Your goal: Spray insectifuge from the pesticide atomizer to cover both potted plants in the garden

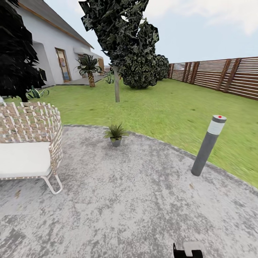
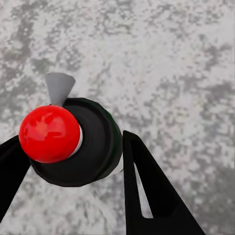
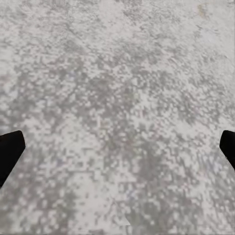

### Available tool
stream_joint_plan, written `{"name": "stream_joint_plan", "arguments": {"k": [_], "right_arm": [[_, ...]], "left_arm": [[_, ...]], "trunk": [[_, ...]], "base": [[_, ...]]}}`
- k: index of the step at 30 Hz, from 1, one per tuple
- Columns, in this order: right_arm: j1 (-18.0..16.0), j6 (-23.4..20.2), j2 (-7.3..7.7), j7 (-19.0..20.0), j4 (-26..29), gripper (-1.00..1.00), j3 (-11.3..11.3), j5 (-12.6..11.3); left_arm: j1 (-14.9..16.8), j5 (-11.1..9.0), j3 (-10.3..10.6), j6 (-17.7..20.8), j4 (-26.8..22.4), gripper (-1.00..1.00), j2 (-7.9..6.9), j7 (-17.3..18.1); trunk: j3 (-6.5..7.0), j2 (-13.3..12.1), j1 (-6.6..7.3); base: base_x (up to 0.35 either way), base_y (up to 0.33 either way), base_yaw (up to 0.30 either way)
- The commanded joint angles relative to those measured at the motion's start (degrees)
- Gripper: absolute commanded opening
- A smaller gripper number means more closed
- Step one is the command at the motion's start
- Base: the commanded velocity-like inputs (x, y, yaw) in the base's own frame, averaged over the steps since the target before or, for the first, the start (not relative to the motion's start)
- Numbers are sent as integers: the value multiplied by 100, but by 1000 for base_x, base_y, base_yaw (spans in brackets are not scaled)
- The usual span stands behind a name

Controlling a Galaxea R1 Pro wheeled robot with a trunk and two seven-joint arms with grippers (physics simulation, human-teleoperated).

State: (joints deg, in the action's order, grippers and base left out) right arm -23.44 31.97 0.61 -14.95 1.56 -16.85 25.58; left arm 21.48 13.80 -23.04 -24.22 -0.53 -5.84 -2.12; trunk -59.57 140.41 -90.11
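The pesticide atomizer [image 2: 73, 142] sits pinched in my left gripper [image 2: 73, 161]; my right gripper [image 3: 117, 147] hangs spread and empty. One potted plant [image 1: 115, 134] stands at the patio's [image 1: 143, 200] far edge. Next, I judge: approach, aim, spray.

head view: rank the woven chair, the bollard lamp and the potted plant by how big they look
1. woven chair, largest, though it is nearest the camera
2. bollard lamp
3. potted plant, smallest, and it stands farther off on the patio

Counting from the woven chair [image 1: 30, 143]: one potted plant [image 1: 115, 134] beside it, one bollard lamp [image 1: 209, 145] farther off, one atomizer [image 2: 73, 139].
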Motion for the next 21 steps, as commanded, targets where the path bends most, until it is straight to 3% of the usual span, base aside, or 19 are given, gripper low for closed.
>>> {"name": "stream_joint_plan", "arguments": {"k": [1, 21], "right_arm": [[-3, 12, 1, -34, -7, 100, -29, 61], [-3, 11, 13, -42, -7, 100, -29, 73]], "left_arm": [[6, 61, -33, -21, 9, -100, -3, -26], [6, 61, -33, -21, 9, -100, 1, -26]], "trunk": [[-5, 2, -2], [-5, 2, -2]], "base": [[337, 0, 262], [337, 0, 40]]}}
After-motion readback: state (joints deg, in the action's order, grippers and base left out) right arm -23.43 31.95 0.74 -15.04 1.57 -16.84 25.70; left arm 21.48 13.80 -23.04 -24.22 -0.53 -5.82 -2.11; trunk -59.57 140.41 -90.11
